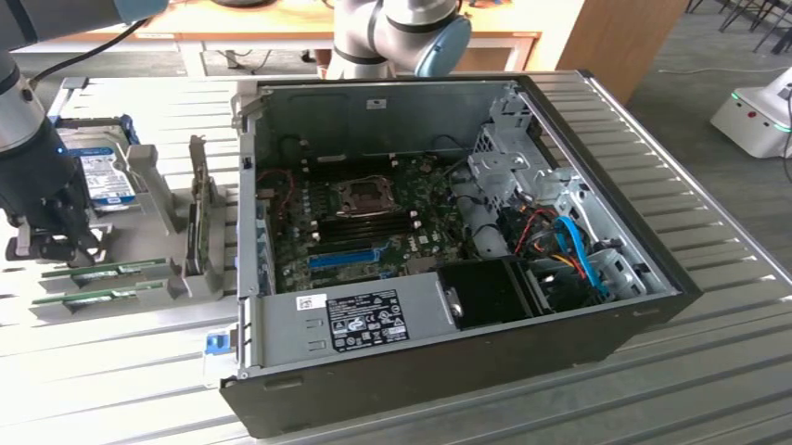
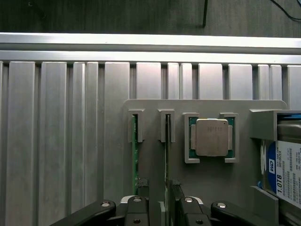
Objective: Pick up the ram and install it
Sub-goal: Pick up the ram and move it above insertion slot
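Note:
Two thin green sticks stand on edge in the slots of a grey holder (image 1: 148, 292) on the slatted table. The ram (image 2: 167, 155) is the stick nearer the processor chip; in the exterior view it is the ram (image 1: 109, 270) farther from the table's front edge. My gripper (image 2: 159, 184) hangs just above the holder with its black fingers (image 2: 141, 184) apart, one on each side of the ram's end, not touching it. At the exterior view's left, the gripper (image 1: 56, 248) stands over the sticks' end. The matching stick (image 2: 135, 155) sits one slot over.
An open computer case (image 1: 644, 306) lies at the centre, its motherboard and dark memory slots (image 1: 371, 225) exposed. On the holder are a processor chip (image 2: 211, 136), a hard drive (image 2: 287, 169) and an upright expansion card (image 1: 198, 218). A second arm's base (image 1: 389, 37) stands behind the case.

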`<act>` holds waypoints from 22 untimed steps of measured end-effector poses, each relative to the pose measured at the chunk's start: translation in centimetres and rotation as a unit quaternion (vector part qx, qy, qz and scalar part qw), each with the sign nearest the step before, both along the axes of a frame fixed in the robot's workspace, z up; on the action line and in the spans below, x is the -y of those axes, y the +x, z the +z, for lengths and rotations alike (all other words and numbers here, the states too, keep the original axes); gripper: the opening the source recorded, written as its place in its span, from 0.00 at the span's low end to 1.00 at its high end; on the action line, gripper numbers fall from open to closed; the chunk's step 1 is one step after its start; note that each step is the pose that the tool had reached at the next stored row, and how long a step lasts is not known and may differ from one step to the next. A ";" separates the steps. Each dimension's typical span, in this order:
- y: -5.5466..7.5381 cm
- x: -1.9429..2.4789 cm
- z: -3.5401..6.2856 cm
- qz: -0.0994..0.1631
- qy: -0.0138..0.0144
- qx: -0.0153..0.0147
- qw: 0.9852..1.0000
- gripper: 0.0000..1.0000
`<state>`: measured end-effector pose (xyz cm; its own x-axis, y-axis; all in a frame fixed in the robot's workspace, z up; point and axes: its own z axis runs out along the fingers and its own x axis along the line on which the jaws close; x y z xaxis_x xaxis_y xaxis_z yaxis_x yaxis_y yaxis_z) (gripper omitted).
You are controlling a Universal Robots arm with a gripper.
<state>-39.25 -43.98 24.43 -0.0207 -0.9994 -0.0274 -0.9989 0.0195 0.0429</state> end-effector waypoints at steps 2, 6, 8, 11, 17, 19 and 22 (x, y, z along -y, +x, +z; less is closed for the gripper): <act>0.0 0.23 0.00 0.000 0.000 0.000 1.000 0.31; 0.0 0.68 0.00 0.000 0.000 0.000 1.000 0.31; 0.0 0.89 0.00 0.000 0.000 0.000 1.000 0.31; 0.0 1.20 0.00 0.000 0.000 0.000 1.000 0.31; 0.0 1.78 0.00 0.000 0.000 0.000 1.000 0.31; 0.0 1.87 0.01 0.000 0.000 0.000 1.000 0.31; 0.0 1.87 0.00 0.000 0.000 0.000 1.000 0.31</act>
